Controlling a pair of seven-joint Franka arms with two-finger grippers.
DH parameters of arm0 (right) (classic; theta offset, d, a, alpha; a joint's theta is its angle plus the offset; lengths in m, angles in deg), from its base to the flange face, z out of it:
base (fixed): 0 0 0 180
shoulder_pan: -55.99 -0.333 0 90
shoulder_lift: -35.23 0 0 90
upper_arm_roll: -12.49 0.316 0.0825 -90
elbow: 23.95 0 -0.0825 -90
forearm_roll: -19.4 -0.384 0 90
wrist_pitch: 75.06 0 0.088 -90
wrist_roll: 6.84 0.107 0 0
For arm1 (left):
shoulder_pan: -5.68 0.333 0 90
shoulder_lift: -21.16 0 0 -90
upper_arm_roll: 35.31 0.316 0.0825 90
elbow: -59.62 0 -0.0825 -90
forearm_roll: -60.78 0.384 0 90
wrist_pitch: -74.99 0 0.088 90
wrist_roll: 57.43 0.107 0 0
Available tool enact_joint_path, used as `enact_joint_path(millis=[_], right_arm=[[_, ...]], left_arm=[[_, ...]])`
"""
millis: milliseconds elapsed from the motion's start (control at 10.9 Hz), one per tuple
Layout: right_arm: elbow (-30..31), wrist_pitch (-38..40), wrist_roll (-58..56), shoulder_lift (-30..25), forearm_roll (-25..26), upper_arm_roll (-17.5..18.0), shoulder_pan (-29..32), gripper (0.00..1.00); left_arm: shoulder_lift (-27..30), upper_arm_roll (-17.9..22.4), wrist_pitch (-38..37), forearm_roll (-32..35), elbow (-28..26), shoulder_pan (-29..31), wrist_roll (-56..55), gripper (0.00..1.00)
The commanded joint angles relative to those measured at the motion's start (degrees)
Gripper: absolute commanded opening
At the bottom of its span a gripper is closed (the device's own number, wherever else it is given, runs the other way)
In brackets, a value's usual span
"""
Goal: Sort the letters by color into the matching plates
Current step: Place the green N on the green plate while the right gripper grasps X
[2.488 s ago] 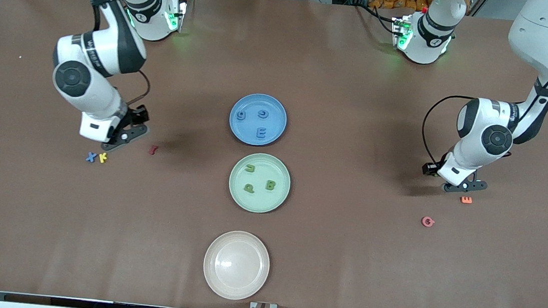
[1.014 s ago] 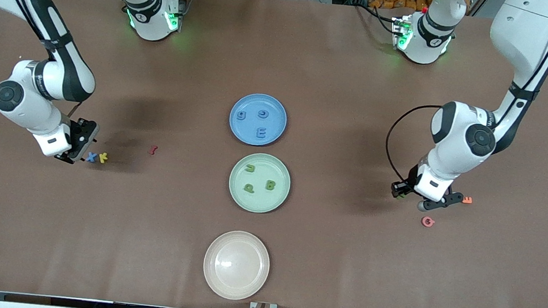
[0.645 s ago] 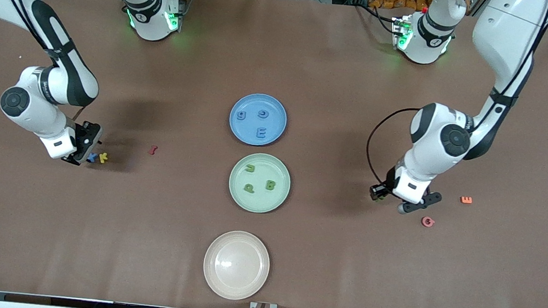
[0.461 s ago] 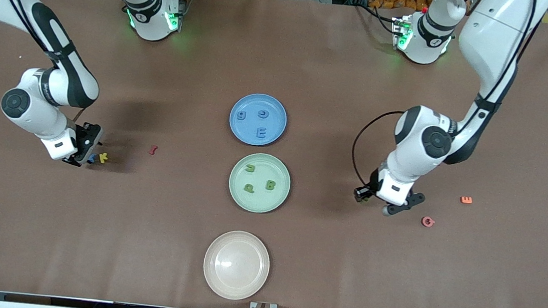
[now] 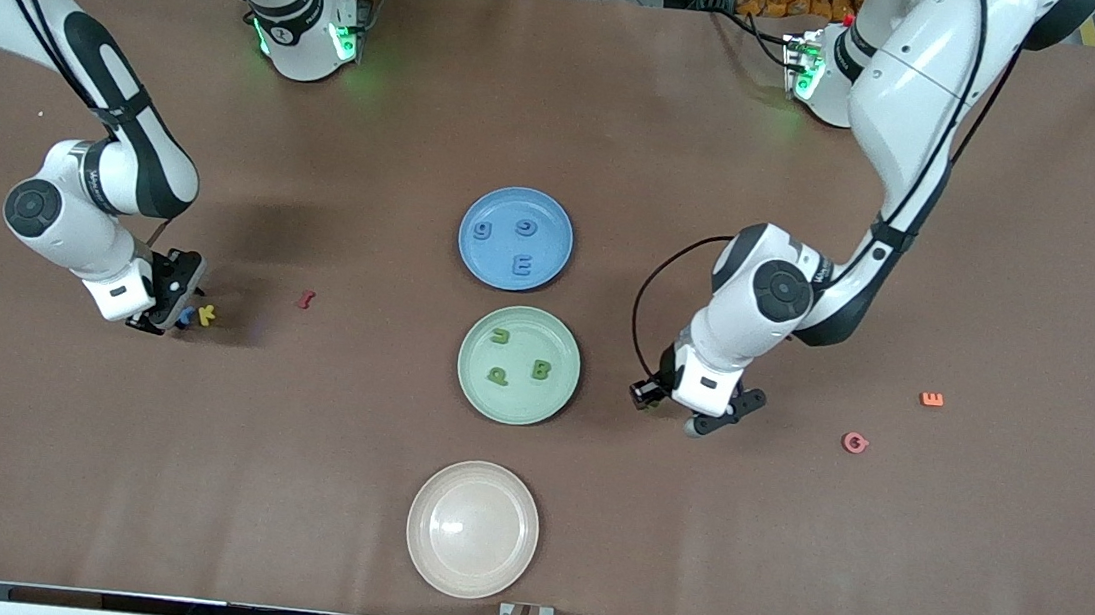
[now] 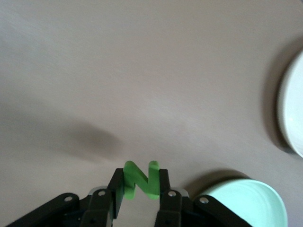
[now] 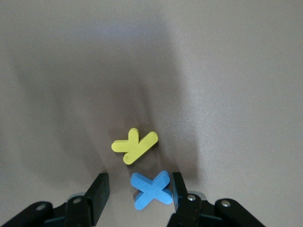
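My left gripper (image 5: 690, 418) is shut on a green letter N (image 6: 140, 178) and holds it over bare table beside the mint green plate (image 5: 518, 407), toward the left arm's end. That plate holds three green letters and also shows in the left wrist view (image 6: 251, 203). The blue plate (image 5: 555, 248) holds three blue letters. My right gripper (image 5: 173, 313) is low on the table and open, its fingers (image 7: 99, 191) on either side of a blue X (image 7: 151, 190). A yellow K (image 7: 134, 145) lies right beside the X.
A cream plate (image 5: 472, 529) sits nearest the front camera. A small red letter (image 5: 305, 299) lies between the right gripper and the plates. An orange E (image 5: 932, 398) and a pink G (image 5: 855, 442) lie toward the left arm's end.
My left gripper has moved from beside the orange E toward the green plate with the green N in it. My right gripper has come down around the blue X.
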Motion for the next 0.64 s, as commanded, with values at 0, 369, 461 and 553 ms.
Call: enact_joint_path(millis=[0, 369, 461, 553], right_arm=[[-0.8, -1.7, -1.9, 1.5, 1.2, -0.2, 0.2, 0.40], [-1.0, -1.0, -2.7, 1.0, 0.6, -0.7, -0.1, 0.00], [-1.0, -0.8, -2.6, 0.7, 0.5, -0.7, -0.2, 0.00], [-1.0, 0.0, -2.4, 0.1, 0.4, -0.7, -0.3, 0.00]], left_arm=[[-1.6, 0.8, 5.1, -0.5, 2.3, -4.3, -3.3, 0.00], [-2.1, 5.1, 8.3, -0.5, 2.4, -15.5, -11.8, 0.00], [-2.4, 8.2, 8.3, -0.5, 3.0, -20.1, -13.2, 0.00], [-2.8, 11.6, 8.3, -0.6, 4.4, -24.1, -15.4, 0.00]])
